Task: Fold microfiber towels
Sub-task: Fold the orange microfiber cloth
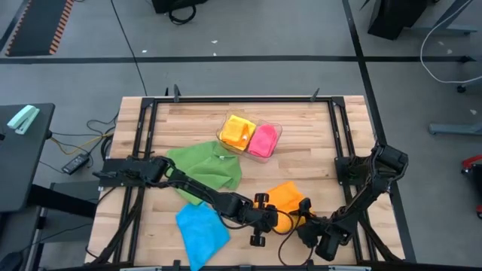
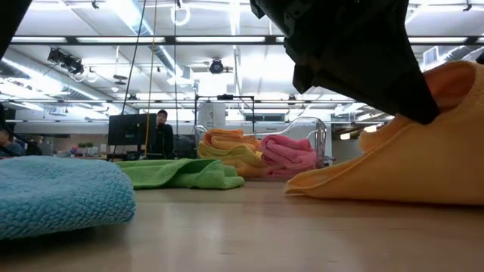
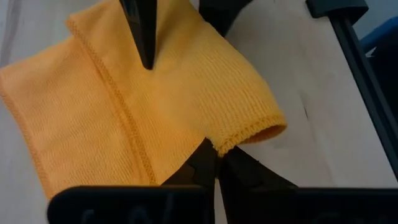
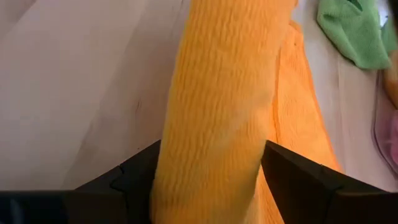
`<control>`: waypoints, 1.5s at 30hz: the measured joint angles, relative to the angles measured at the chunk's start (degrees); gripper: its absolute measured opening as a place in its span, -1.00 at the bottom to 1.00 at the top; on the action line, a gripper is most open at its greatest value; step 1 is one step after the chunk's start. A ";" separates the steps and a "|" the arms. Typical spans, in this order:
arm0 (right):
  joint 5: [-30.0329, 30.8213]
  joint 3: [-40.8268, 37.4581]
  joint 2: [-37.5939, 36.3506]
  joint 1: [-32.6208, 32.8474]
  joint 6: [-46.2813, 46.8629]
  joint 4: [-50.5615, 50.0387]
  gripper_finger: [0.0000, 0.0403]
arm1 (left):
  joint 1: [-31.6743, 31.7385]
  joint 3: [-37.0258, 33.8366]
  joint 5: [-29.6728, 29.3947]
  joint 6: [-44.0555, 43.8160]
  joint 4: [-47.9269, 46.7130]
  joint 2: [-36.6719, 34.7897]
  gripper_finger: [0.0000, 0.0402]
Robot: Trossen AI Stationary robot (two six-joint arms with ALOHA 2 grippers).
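Orange microfiber towel [image 1: 287, 197] lies at 5 o'clock on the wooden table [image 1: 316, 143], among five towels: green [image 1: 205, 167], blue [image 1: 202, 228], yellow [image 1: 239, 132], pink [image 1: 263, 140]. Left wrist view: left gripper [image 3: 216, 163] pinches its hem. Right wrist view: right gripper [image 4: 211, 163] has spread fingers flanking a lifted fold running 12 to 6.

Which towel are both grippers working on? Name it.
The orange towel, near the table's front edge: the left gripper is pinched shut on its hem. The green towel and blue towel lie untouched.
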 joint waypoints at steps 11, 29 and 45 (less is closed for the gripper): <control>-1.73 0.00 -0.02 -1.31 0.15 -1.07 -0.14 | -0.50 0.00 1.95 0.54 -0.73 0.00 -0.85; -16.37 -0.02 -3.96 -5.56 -7.61 -1.55 -0.79 | -3.86 -2.91 5.12 3.28 2.23 0.02 -0.31; -25.41 8.66 -3.97 -5.79 -18.04 -14.65 -0.79 | -1.61 -2.95 4.71 4.18 0.86 0.02 -0.31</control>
